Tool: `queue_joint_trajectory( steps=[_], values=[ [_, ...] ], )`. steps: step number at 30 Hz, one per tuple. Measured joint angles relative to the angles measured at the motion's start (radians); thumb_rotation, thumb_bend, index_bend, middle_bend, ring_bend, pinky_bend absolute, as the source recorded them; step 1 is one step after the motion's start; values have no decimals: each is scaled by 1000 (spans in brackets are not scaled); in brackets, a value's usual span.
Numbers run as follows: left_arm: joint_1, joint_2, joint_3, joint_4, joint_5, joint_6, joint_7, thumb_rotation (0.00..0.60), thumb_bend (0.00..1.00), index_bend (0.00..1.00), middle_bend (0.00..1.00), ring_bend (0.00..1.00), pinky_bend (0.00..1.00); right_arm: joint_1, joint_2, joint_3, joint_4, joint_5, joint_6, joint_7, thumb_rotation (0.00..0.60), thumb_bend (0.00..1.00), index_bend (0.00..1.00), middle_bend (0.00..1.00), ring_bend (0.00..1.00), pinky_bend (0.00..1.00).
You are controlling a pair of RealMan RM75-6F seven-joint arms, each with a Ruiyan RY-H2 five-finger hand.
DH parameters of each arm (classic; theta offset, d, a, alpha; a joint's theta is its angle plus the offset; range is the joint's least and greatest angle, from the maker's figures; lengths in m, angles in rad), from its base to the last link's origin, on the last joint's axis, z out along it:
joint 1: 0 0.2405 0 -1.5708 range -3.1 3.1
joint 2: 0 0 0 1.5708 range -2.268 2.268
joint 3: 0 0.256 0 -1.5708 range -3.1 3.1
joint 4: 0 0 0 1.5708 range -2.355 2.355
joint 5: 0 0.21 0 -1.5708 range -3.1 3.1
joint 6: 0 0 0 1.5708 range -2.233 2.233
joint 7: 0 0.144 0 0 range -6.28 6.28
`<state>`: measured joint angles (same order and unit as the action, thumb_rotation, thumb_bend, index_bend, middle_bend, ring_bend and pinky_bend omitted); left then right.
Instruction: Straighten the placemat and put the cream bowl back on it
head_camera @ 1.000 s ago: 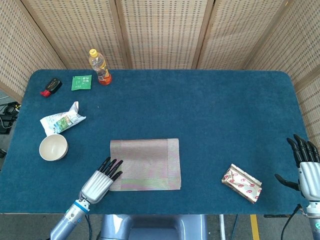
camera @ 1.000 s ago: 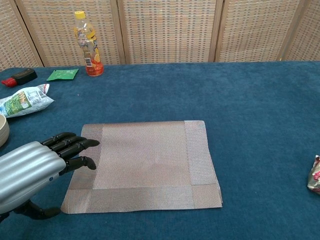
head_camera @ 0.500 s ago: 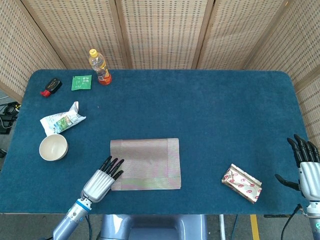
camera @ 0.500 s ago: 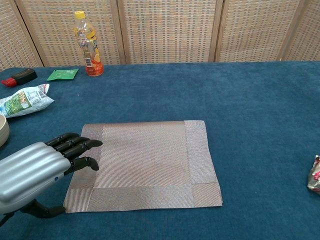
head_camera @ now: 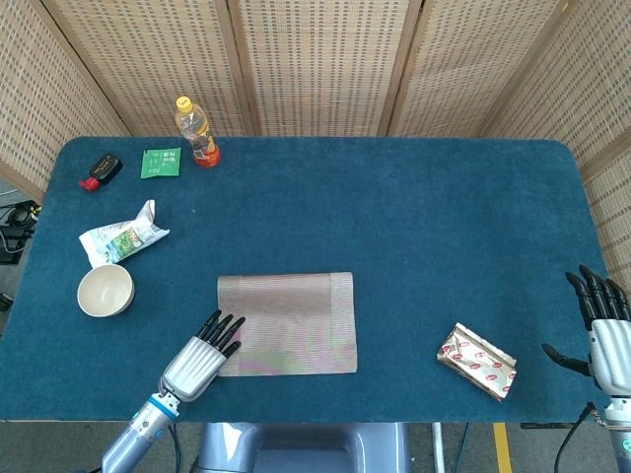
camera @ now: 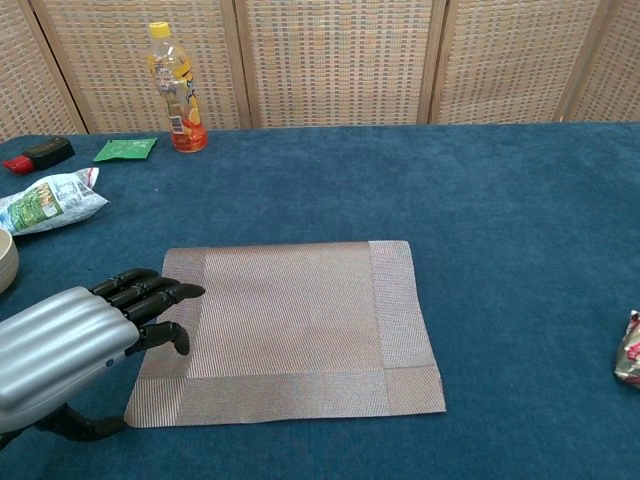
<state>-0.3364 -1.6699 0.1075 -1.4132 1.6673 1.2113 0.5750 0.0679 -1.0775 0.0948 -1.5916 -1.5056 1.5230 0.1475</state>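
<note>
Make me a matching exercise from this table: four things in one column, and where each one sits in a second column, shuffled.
Things:
1. cream bowl
2. bottle
3. placemat
4. foil packet

Places:
A. far edge, upright by the screen
B. near edge, nearest the right hand
C. near middle, left hand at its left edge
D. left side, on bare cloth below the crumpled bag

Pairs: 1-D, 2-A, 3-C, 4-B

In your chest view the cream bowl [camera: 5, 261] at nine o'clock and foil packet [camera: 629, 350] at three o'clock are cut off.
</note>
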Motion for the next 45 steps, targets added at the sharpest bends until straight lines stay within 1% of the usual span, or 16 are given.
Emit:
queue_joint_trajectory(
  steps=[6, 11, 18, 21, 25, 31, 34, 37, 45],
  values=[
    [-3, -14, -6, 11, 6, 7, -17, 600, 212, 308, 0, 0, 0, 1, 0, 1, 1, 3, -3, 1, 600, 94, 7, 0, 0, 0],
    [-4, -24, -8, 24, 2, 1, -7, 600, 214, 321, 0, 0, 0, 0, 1, 1, 0, 3, -3, 5, 600, 94, 7, 0, 0, 0],
    [-6, -30, -10, 31, -7, -8, 3, 600, 300, 414, 0, 0, 0, 0, 4, 1, -2, 4, -5, 11, 600, 94, 7, 0, 0, 0],
    [-6, -32, -9, 34, -9, -10, 6, 600, 314, 439, 0, 0, 0, 0, 5, 1, -2, 4, -5, 11, 600, 94, 7, 0, 0, 0],
    [-7, -37, -8, 36, -7, -11, 4, 600, 331, 445, 0, 0, 0, 0, 4, 1, -2, 5, -7, 11, 600, 94, 7, 0, 0, 0],
    [-9, -40, -9, 40, -11, -14, 4, 600, 419, 463, 0, 0, 0, 1, 6, 0, -3, 5, -8, 14, 600, 94, 7, 0, 0, 0],
    [-9, -40, -11, 39, -16, -17, 4, 600, 438, 463, 0, 0, 0, 1, 6, 0, -4, 4, -8, 15, 600, 94, 7, 0, 0, 0],
    [-10, -38, -11, 35, -18, -18, 2, 600, 452, 460, 0, 0, 0, 1, 6, -1, -4, 4, -9, 14, 600, 94, 7, 0, 0, 0],
    [-11, -35, -11, 31, -22, -21, 2, 600, 453, 464, 0, 0, 0, 1, 7, -1, -4, 4, -9, 16, 600, 94, 7, 0, 0, 0]
  ],
)
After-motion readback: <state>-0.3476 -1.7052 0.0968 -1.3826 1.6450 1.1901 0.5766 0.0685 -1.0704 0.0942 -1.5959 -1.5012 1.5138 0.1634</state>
